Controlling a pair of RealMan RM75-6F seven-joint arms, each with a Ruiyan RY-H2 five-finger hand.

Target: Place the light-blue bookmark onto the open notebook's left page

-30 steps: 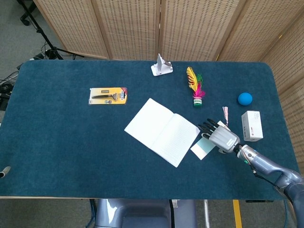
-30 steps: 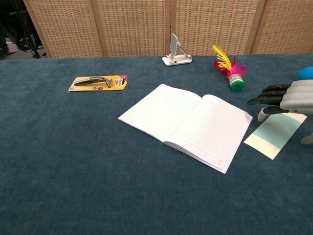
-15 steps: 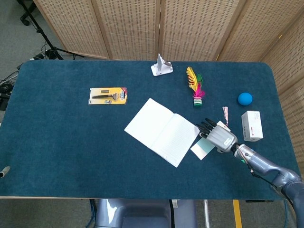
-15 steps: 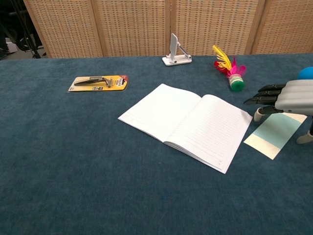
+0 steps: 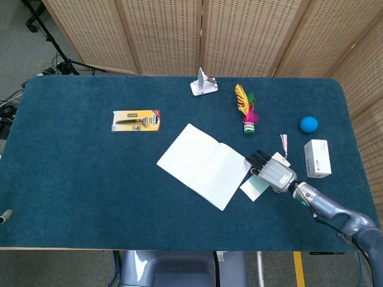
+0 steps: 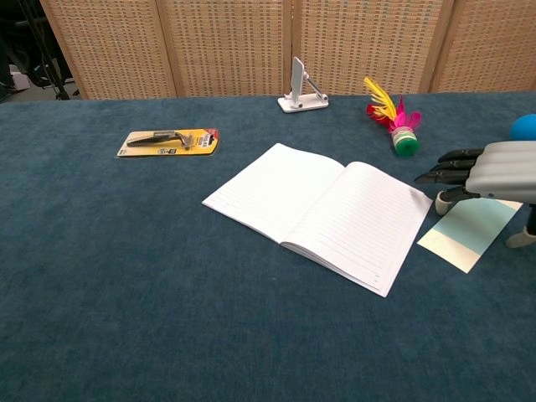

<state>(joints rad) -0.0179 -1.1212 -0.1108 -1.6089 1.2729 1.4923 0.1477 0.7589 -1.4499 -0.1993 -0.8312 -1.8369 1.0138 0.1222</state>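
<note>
The light-blue bookmark [image 5: 254, 187] [image 6: 469, 236] lies flat on the blue cloth, just right of the open notebook [image 5: 203, 166] [image 6: 322, 213]. Both white pages are bare, the left page [image 5: 187, 152] [image 6: 276, 188] included. My right hand [image 5: 273, 171] [image 6: 490, 172] hovers over the bookmark's far end, palm down, fingers stretched toward the notebook's right edge and thumb pointing down beside the bookmark. It holds nothing. Only a fingertip of my left hand shows, at the head view's left edge.
A feathered shuttlecock [image 5: 246, 110] [image 6: 394, 117] and a white phone stand [image 5: 203, 82] [image 6: 300, 88] stand behind the notebook. A blue ball [image 5: 309, 124] [image 6: 525, 127] and a white box [image 5: 317, 158] lie at the right. A yellow packaged tool [image 5: 137, 120] [image 6: 167, 141] lies at the left.
My right hand has crept a little left, toward the notebook's right edge, staying over the bookmark. The bookmark and notebook have not moved.
</note>
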